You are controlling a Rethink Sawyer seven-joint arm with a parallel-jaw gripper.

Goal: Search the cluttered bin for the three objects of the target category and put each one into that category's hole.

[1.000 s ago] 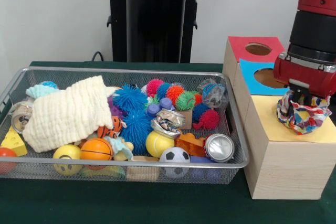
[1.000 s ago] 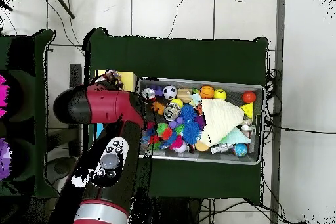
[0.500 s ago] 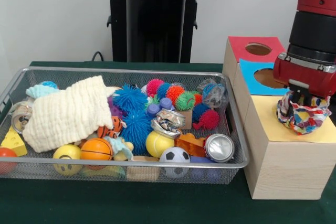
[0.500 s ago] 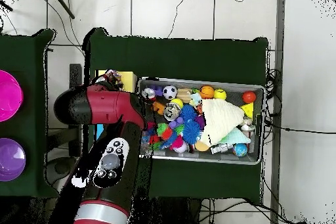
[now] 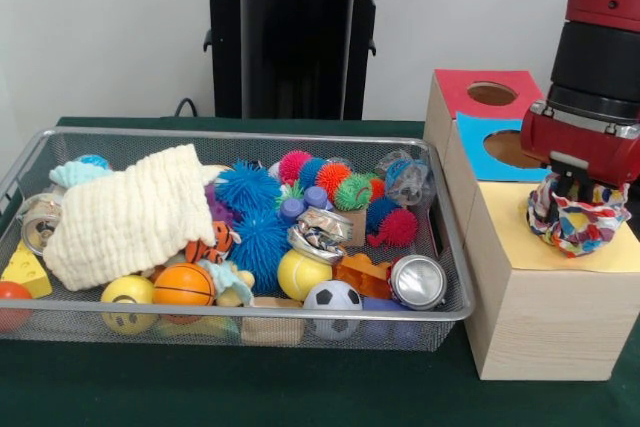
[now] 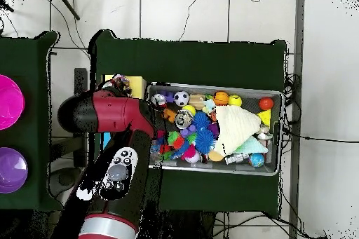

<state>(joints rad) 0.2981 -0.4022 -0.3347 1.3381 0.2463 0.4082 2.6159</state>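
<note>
The fingers [image 5: 573, 187] are pinching a crumpled multicoloured cloth [image 5: 578, 217], which is resting on the yellow panel [image 5: 520, 232] of the wooden box [image 5: 535, 317] standing on the green bench [image 5: 300, 387] at three o'clock of the wire bin [image 5: 440, 247]. Behind it, toward twelve o'clock, the box's blue panel [image 5: 482, 147] and red panel [image 5: 460, 87] are each showing a round hole. The bin is holding a cream cloth [image 5: 125, 212], spiky balls [image 5: 250, 192], a soccer ball [image 5: 333, 297], an orange ball [image 5: 183, 285] and a can [image 5: 418, 280], and in the overhead view the red arm [image 6: 112, 113] is covering the box beside the bin [image 6: 277, 96].
</note>
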